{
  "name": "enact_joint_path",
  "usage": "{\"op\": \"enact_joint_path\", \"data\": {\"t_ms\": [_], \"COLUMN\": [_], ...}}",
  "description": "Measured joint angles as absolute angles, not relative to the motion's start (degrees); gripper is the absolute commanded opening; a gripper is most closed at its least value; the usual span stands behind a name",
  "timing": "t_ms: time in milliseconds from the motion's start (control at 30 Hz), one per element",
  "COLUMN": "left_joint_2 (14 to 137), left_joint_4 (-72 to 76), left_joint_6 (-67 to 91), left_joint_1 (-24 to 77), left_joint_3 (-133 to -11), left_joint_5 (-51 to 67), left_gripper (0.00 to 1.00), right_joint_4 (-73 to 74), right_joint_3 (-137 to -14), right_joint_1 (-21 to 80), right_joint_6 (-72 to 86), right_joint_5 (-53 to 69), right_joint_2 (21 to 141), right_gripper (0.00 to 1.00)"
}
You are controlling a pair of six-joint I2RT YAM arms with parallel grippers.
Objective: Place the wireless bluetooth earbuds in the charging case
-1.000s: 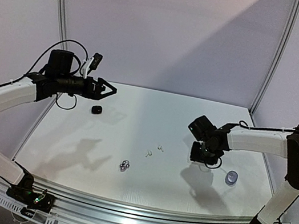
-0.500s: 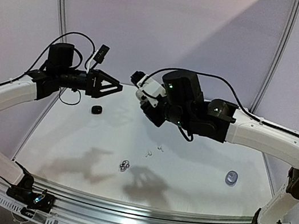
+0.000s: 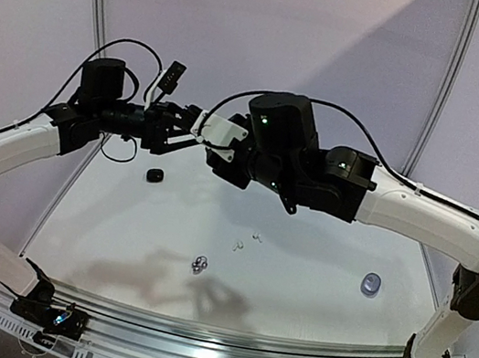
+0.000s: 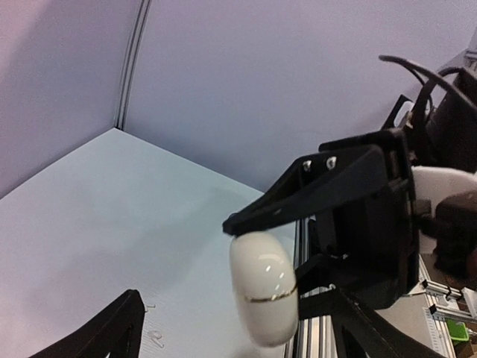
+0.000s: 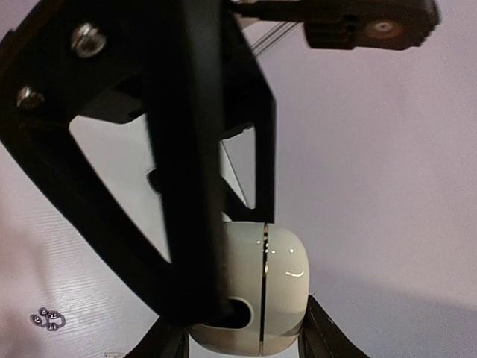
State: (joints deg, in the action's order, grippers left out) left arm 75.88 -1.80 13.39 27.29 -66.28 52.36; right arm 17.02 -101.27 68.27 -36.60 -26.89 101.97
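High over the left side of the tabletop (image 3: 99, 238): left arm (image 3: 2, 154), stretched toward the middle. Left jaws spread wide, gripping nothing. In the left wrist view, one of its black fingertips (image 4: 123, 335) low at the left, well apart from the white charging case (image 4: 262, 287). In the right wrist view, another black finger of the same jaws crossing in front of that case; cannot tell whether touching it.

Down on the tabletop, toward the back left: small black case (image 3: 156, 175), lying alone.

Further right and nearer the front edge: tight cluster of silvery-grey earbuds (image 3: 198, 265), loose on the surface, also visible, tiny, in the right wrist view (image 5: 46, 319). Just right of these and a little further back: two white earbuds (image 3: 236, 244), near each other but apart, outside any case.

In the air above the middle: right jaws, part-way closed and clamped on the white charging case (image 5: 261, 291), lid shut along a thin seam, held right beside the left jaws.

Behind them, sweeping in from the right: right arm (image 3: 419, 215).

On the tabletop at right, well apart from everything else: small blue-grey case (image 3: 371, 284).
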Motion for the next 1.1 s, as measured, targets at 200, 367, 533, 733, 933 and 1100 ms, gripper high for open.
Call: {"op": "enact_joint_path", "data": {"t_ms": [200, 367, 533, 733, 933, 1100], "left_joint_2": [76.12, 76.75, 77.01, 77.01, 76.97, 76.16], "left_joint_4": [-2.52, -3.31, -4.23, -5.23, -5.23, -5.06], "left_joint_6": [13.19, 13.15, 12.86, 14.04, 12.10, 7.05], "left_joint_1": [27.42, 27.49, 27.55, 27.75, 27.66, 26.89], "left_joint_3": [-66.65, -66.65, -66.96, -67.57, -67.55, -67.00], "left_joint_5": [53.28, 52.88, 53.32, 53.32, 53.58, 54.24], "left_gripper": [0.53, 0.50, 0.16, 0.00, 0.00, 0.00], "right_joint_4": [19.07, 19.05, 19.29, 19.14, 18.61, 22.15], "right_joint_3": [-101.30, -101.67, -101.73, -101.73, -101.86, -103.00], "right_joint_1": [68.69, 68.73, 68.73, 68.73, 68.73, 66.50], "right_joint_6": [-37.71, -38.02, -38.41, -39.94, -37.34, -27.62], "right_joint_5": [-27.03, -27.42, -27.57, -28.21, -27.46, -13.85], "right_joint_2": [103.26, 103.26, 103.28, 103.37, 103.35, 101.91], "right_gripper": [0.12, 0.12, 0.12, 0.35, 0.99, 0.98]}}
